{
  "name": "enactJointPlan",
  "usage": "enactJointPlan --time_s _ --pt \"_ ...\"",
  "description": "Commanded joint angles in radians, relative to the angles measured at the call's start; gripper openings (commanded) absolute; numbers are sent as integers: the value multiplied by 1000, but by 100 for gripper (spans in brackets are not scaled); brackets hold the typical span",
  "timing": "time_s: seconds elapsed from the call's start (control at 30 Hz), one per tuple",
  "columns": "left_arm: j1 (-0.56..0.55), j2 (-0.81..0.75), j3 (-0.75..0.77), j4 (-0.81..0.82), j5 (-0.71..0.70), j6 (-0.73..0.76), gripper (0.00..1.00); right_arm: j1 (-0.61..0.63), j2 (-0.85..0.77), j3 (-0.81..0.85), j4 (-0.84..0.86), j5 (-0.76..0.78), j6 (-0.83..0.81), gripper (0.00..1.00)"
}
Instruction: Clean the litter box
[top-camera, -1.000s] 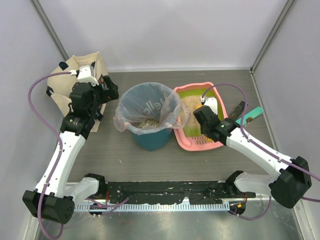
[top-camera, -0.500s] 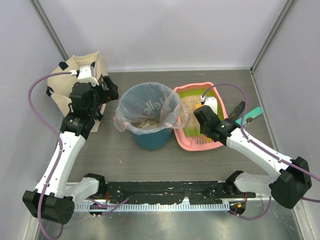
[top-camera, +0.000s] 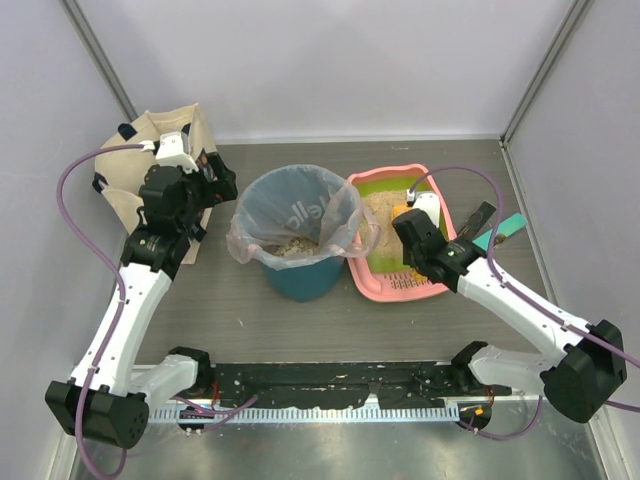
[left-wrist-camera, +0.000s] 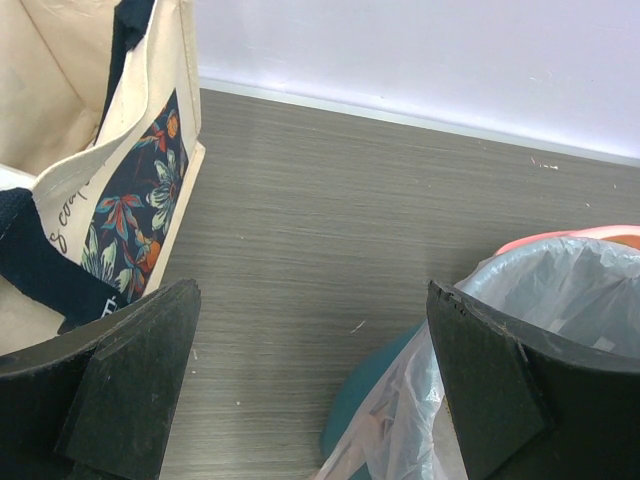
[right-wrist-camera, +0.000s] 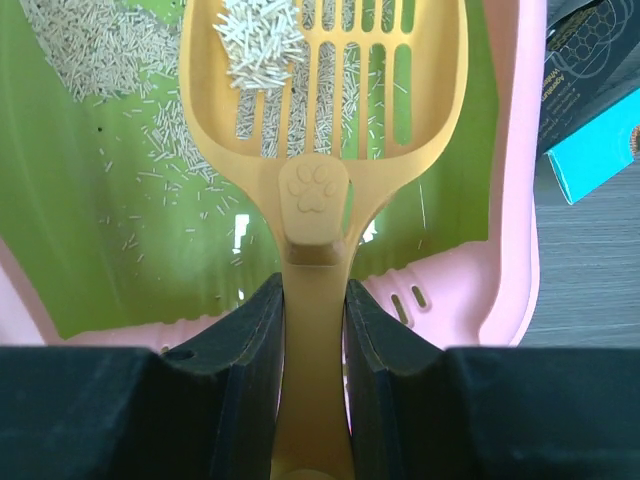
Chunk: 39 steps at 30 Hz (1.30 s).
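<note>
The pink litter box with its lime-green floor sits right of centre, beige litter spread at its far end. My right gripper is shut on the handle of the orange slotted scoop, which hangs over the box floor with a small heap of litter pellets on it. In the top view the right gripper is over the box's right half. My left gripper is open and empty above the table, between the tote bag and the teal bin.
The teal round bin with a clear bag stands left of the litter box. A cream tote bag stands at the back left. A teal and black carton lies right of the box. Grey walls close in the table.
My right gripper with the scoop has shifted slightly right and towards the back over the litter box. The left arm has not moved.
</note>
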Motion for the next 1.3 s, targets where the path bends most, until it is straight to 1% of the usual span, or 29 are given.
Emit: enactJointPlan --time_s 0.0,0.03,0.07,0.1,0.13,0.17,0.2,0.23,0.27,0.3,0.33,0.37,0.4,0.43,0.47,0.5,0.53,0.57,0.6,0.67,0.73,0.87,1.03,1.1,1.13,1.23,1.27 --pt "6 -20 -5 63 -6 7 100 -33 -27 15 36 -92 12 1" --pt "6 -20 -3 60 -3 7 100 -21 -65 -20 169 -212 5 1" --pt "6 -17 -5 62 -2 7 100 -4 -54 -34 164 -228 2 1" --pt "6 -18 -5 64 -3 7 100 8 -32 -4 121 -40 -5 1" --pt "6 -18 -3 59 -6 9 99 -2 -6 18 3 69 -1 1" --pt "6 -18 -5 59 -8 10 100 -18 24 41 -34 142 16 1" --pt "6 -18 -5 59 -9 9 100 -38 12 50 -35 67 19 1" --pt "6 -20 -6 62 -9 9 100 -44 -13 33 57 -28 2 1" --pt "7 -20 -6 64 -6 7 100 -39 -45 1 136 -158 -1 1" --pt "7 -20 -6 64 0 7 100 -29 -77 -47 185 -234 1 1" --pt "6 -19 -5 65 1 7 100 -6 -67 -43 154 -156 -13 1" --pt "6 -17 -6 64 0 7 100 -6 -47 -5 102 -70 -18 1" --pt "6 -17 -6 60 -5 9 100 -10 -15 12 52 84 -9 1" --pt "7 -18 -5 60 -5 9 100 -12 -15 22 9 100 -8 1" --pt "7 -18 -6 65 -6 9 100 -15 -25 24 20 83 -18 1" --pt "7 -17 -6 65 -8 10 100 -16 -78 15 43 34 -34 1" --pt "7 -17 -3 62 -3 10 100 -15 -108 3 114 -66 -54 1" --pt "7 -15 -5 60 -2 9 100 -15 -135 -13 136 -99 -89 1" --pt "9 -18 -2 62 0 9 100 -16 -157 -16 149 -98 -97 1" --pt "7 -22 -3 60 -3 10 100 -15 -200 -11 138 -17 -122 1" --pt "7 -25 -3 60 -8 10 100 -15 -235 -11 133 12 -152 1" --pt "7 -22 -3 62 9 3 100 -16 -283 4 149 -26 -260 1" --pt "7 -17 -6 62 17 -4 100 -15 -306 36 187 -17 -366 1" --pt "7 -14 -6 64 21 -5 100 -15 -297 62 205 -38 -387 1" --pt "7 -11 -8 64 23 -5 100 -15 -291 78 207 -40 -433 1" --pt "9 3 -2 57 29 -8 100 -15 -249 176 201 -43 -472 1" --pt "7 9 0 51 34 -11 100 -15 -234 232 195 -52 -484 1"
